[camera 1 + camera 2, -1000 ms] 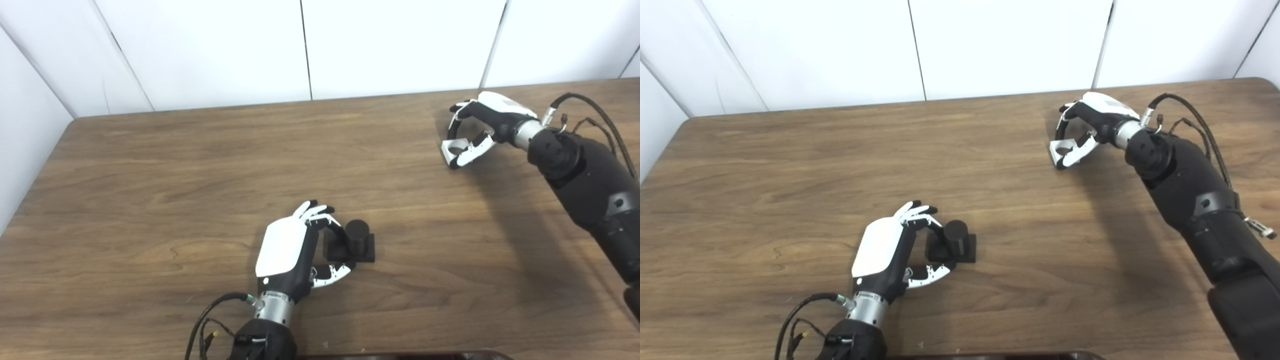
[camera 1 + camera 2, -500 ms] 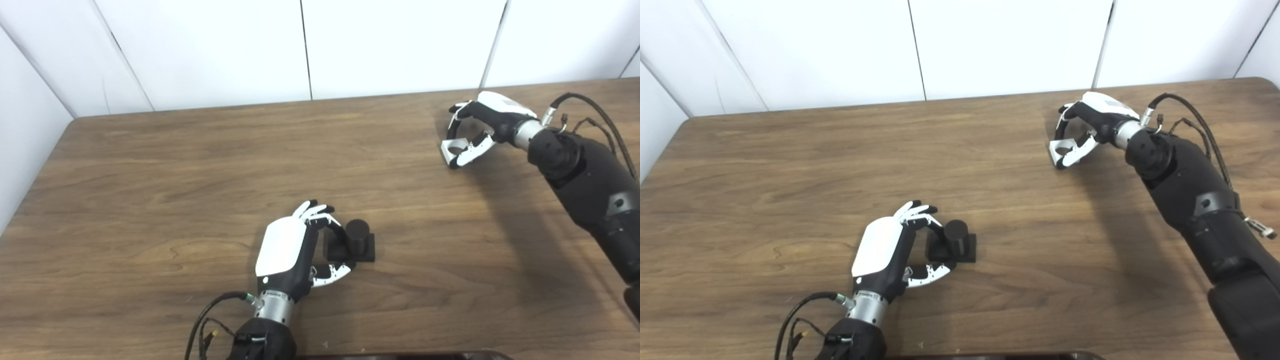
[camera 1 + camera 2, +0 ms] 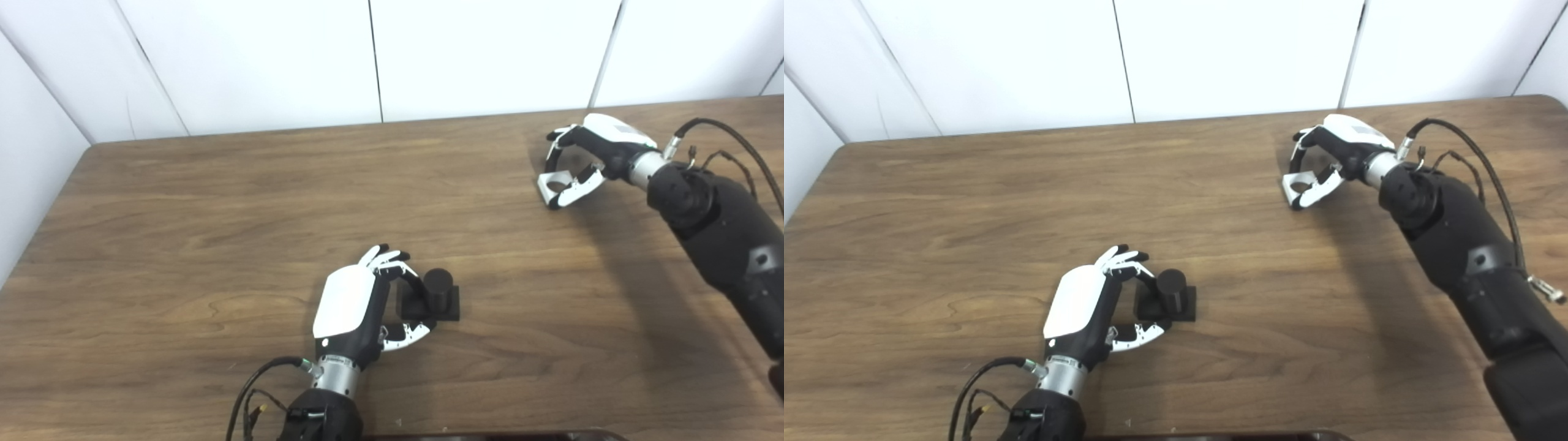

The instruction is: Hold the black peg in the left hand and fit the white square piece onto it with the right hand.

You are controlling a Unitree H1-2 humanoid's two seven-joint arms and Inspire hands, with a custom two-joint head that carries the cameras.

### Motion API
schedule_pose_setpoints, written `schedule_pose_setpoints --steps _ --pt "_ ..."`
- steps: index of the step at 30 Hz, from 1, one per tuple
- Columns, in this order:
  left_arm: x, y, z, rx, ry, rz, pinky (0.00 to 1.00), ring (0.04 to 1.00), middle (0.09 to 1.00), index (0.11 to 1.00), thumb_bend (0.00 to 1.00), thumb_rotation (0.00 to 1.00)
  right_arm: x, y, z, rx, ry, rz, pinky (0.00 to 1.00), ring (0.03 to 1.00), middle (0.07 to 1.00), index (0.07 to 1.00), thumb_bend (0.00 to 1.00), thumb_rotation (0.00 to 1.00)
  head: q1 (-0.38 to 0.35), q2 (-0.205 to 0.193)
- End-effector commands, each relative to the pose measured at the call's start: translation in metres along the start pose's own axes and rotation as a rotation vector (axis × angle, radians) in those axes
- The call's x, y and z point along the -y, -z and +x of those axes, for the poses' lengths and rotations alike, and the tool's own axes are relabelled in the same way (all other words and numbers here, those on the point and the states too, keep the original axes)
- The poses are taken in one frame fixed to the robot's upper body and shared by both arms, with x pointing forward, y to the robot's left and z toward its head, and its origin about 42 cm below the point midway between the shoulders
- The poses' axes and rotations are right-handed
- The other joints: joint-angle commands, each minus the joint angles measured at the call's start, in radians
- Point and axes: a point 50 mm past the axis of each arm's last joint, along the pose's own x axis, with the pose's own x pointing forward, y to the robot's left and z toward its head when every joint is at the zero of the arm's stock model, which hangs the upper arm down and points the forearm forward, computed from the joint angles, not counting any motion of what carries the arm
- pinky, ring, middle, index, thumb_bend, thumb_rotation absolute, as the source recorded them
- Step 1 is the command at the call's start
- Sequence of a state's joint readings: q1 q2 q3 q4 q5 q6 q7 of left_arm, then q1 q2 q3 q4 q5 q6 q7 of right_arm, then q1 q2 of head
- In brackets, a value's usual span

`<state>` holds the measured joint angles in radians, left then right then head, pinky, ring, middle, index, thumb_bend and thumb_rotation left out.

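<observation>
Left eye view: black peg sat upright on its square black base near the front-middle of the wooden table, base flat on the wood. Left hand was just left of it, white back facing the cam, fingers curled round the far side of the base and thumb at the near side, so it was clamped on the peg's base w/ the round post standing free to the right of the palm. Far right, near the back edge, right hand was bent down over the white square piece; piece w/ its round hole was pinched betw. fingers above and thumb below, tilted; cannot tell if it touched the table. The two hands were well apart. Right eye view: same layout. Left hand closed on the black peg, peg to the right of the palm. Right hand gripped the white square piece at the piece's right side, hole visible, piece lying to the lower left of the palm, dark forearm running off to the bottom right corner.
</observation>
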<state>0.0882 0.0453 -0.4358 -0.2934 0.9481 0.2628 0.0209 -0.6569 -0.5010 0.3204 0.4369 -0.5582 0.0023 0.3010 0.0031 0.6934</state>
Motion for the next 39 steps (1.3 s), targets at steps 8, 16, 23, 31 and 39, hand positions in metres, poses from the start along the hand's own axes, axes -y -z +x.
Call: schedule_pose_setpoints --steps 8,16,23,31,39 --pt "0.004 -0.001 0.003 -0.011 0.005 -0.001 0.81 0.925 0.824 0.487 0.52 0.08 0.053 -0.039 -0.020 0.151 0.114 -0.052 0.88 0.983 0.894 0.488 0.53 0.14 0.003 0.000" --pt "0.005 -0.002 0.003 -0.009 0.006 0.006 0.82 0.921 0.823 0.488 0.52 0.08 0.060 -0.079 -0.046 0.283 0.117 -0.045 0.91 0.991 0.890 0.487 0.53 0.14 0.004 0.000" --pt "0.006 -0.003 0.003 -0.004 0.005 0.004 0.82 0.920 0.822 0.488 0.52 0.08 0.061 -0.114 -0.067 0.397 0.096 -0.017 0.89 0.995 0.892 0.487 0.53 0.14 0.010 0.002" --pt "0.007 -0.004 0.004 -0.004 0.008 0.010 0.83 0.921 0.823 0.488 0.52 0.08 0.053 -0.143 -0.090 0.476 0.031 -0.016 0.87 0.996 0.880 0.486 0.53 0.14 0.021 0.007" --pt "0.008 -0.004 0.005 -0.008 0.009 0.004 0.83 0.923 0.823 0.488 0.52 0.08 0.040 -0.162 -0.106 0.547 -0.038 -0.010 0.86 0.995 0.878 0.486 0.53 0.14 0.023 0.010"
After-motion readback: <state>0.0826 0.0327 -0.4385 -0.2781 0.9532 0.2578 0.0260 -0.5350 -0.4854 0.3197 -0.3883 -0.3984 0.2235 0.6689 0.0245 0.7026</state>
